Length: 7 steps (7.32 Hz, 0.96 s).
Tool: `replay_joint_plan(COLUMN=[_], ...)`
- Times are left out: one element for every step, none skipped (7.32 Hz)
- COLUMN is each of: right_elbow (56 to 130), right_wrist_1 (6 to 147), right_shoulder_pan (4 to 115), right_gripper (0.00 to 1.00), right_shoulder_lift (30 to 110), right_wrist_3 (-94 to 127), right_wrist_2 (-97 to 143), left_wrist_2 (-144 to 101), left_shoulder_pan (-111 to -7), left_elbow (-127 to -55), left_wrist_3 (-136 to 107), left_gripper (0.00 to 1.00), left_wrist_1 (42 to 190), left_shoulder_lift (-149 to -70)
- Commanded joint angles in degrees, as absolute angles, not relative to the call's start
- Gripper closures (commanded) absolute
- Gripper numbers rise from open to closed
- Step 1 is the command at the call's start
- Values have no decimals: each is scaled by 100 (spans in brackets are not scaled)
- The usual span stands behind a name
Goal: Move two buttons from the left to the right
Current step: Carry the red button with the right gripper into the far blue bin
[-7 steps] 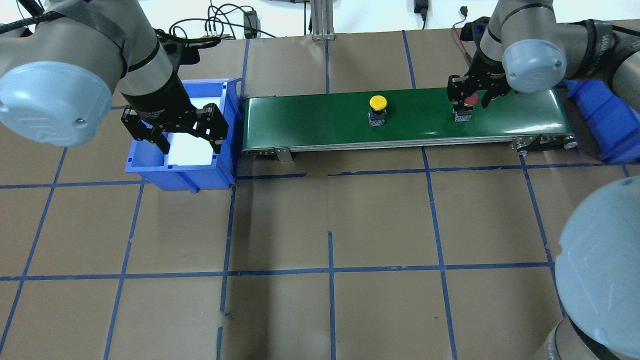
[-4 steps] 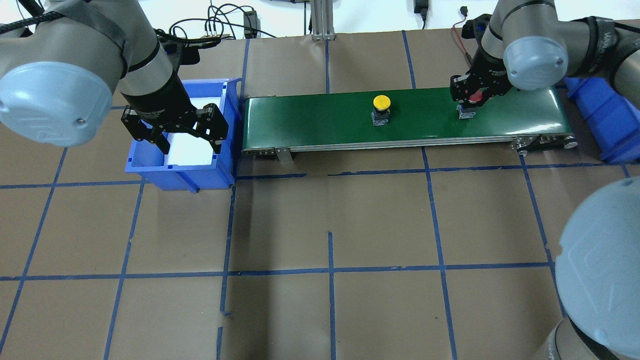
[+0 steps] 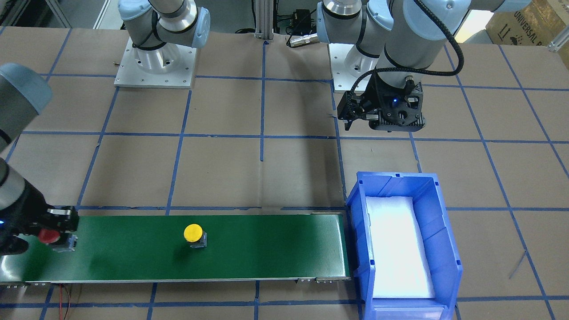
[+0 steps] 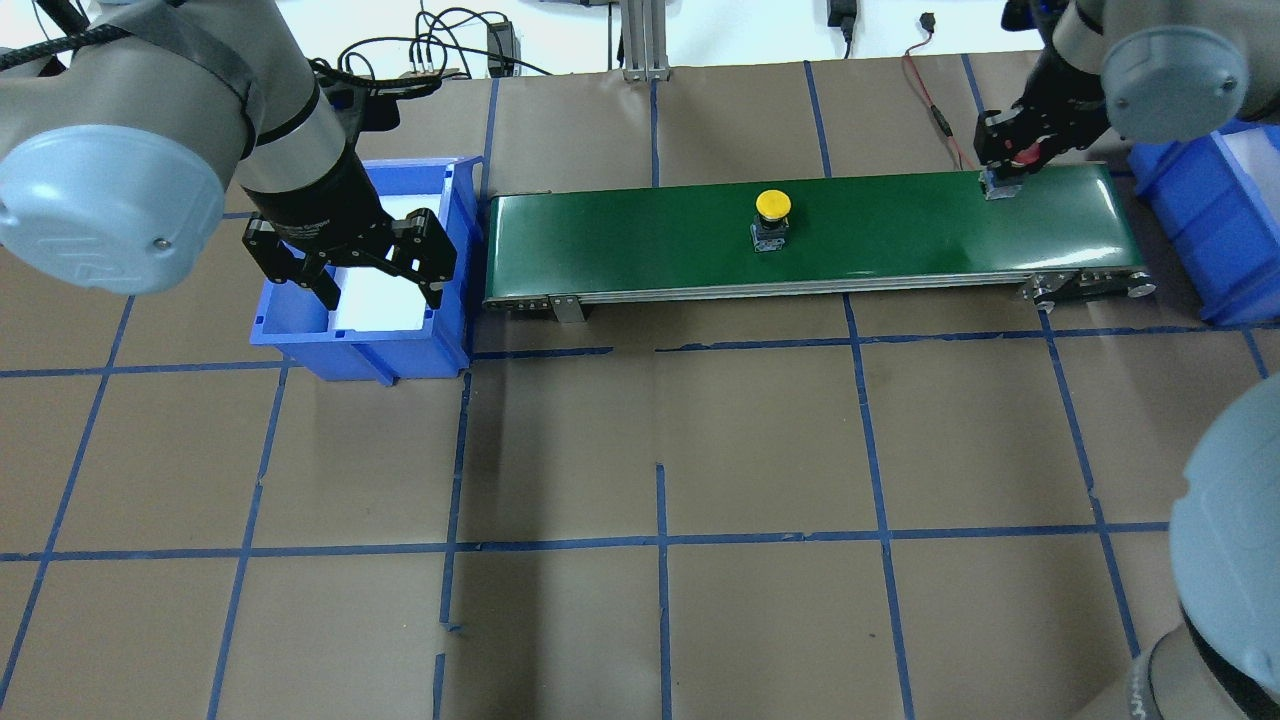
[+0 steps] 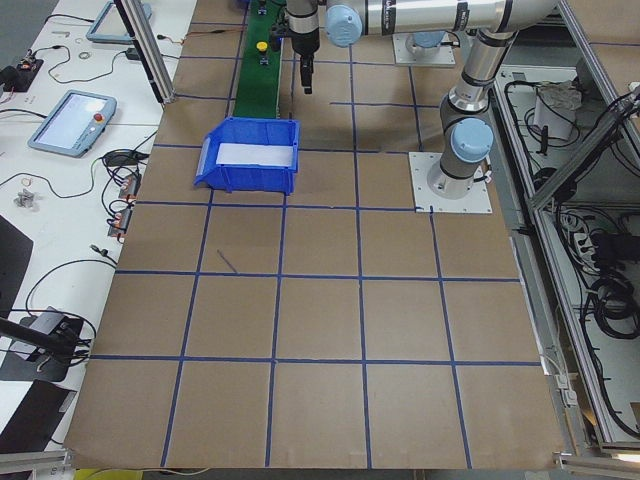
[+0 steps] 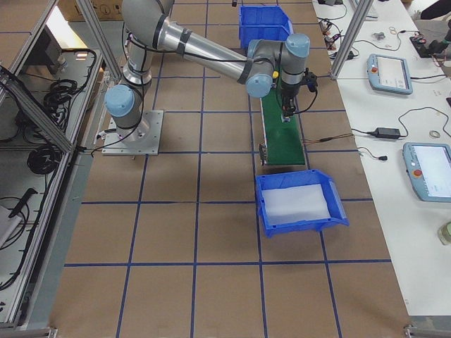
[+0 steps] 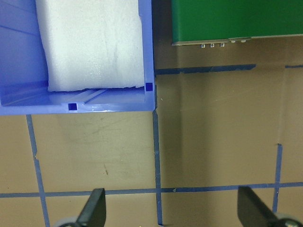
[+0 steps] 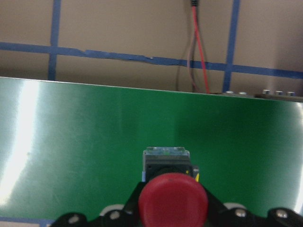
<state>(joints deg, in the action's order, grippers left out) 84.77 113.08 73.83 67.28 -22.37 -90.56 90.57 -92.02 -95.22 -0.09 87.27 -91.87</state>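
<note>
The red-capped button [image 4: 1017,157] is held in my right gripper [image 4: 1008,162], which is shut on it over the right end of the green conveyor belt [image 4: 620,235]. The right wrist view shows the red cap [image 8: 173,197] between the fingers with the belt below. The yellow-capped button [image 4: 772,206] stands upright on the belt near its middle, and also shows in the front view [image 3: 194,233]. My left gripper [image 4: 365,275] is open and empty above the table just in front of the left blue bin [image 4: 455,260].
A second blue bin [image 4: 1190,215] stands just past the belt's right end. The left bin [image 3: 355,231] holds a white foam pad and touches the belt's left end. Cables lie behind the belt at the table's far edge.
My right gripper has carried the red button to the right along the belt, toward the right bin. The yellow button has drifted slightly right. The left arm has not moved.
</note>
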Motion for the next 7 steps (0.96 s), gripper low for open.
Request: replay_joint_plan(right_elbow=[8429, 8403, 8411, 8394, 8376, 8367, 8271], right_wrist_1=[11189, 11197, 11206, 11206, 11206, 11276, 11346], right_shoulder_pan=[6211, 5622, 5207, 4960, 4670, 4632, 4632], right_gripper=[81, 81, 81, 81, 81, 81, 81], right_shoulder_lift=[6969, 7031, 7023, 7005, 6996, 6874, 6664], right_wrist_3=[-3458, -4185, -4862, -5156, -5211, -5195, -5160], right_wrist_2=[-9035, -9035, -9009, -8983, -8695, -8423, -8394], left_wrist_2=[9044, 9035, 9026, 9026, 9052, 9044, 9044], left_shoulder_pan=[-9202, -9211, -9202, -9211, -9202, -9202, -9202], left_elbow=[-9536, -9536, -9536, -9536, -9536, -9545, -9545], left_wrist_3=[-17, -52, -61, -62, -53, -61, -62], left_gripper=[4, 4, 4, 4, 4, 4, 4], left_wrist_1=[8736, 8736, 8736, 8736, 8736, 8736, 8736], left_shoulder_lift=[-9193, -9193, -9193, -9202, -9202, -9202, -9202])
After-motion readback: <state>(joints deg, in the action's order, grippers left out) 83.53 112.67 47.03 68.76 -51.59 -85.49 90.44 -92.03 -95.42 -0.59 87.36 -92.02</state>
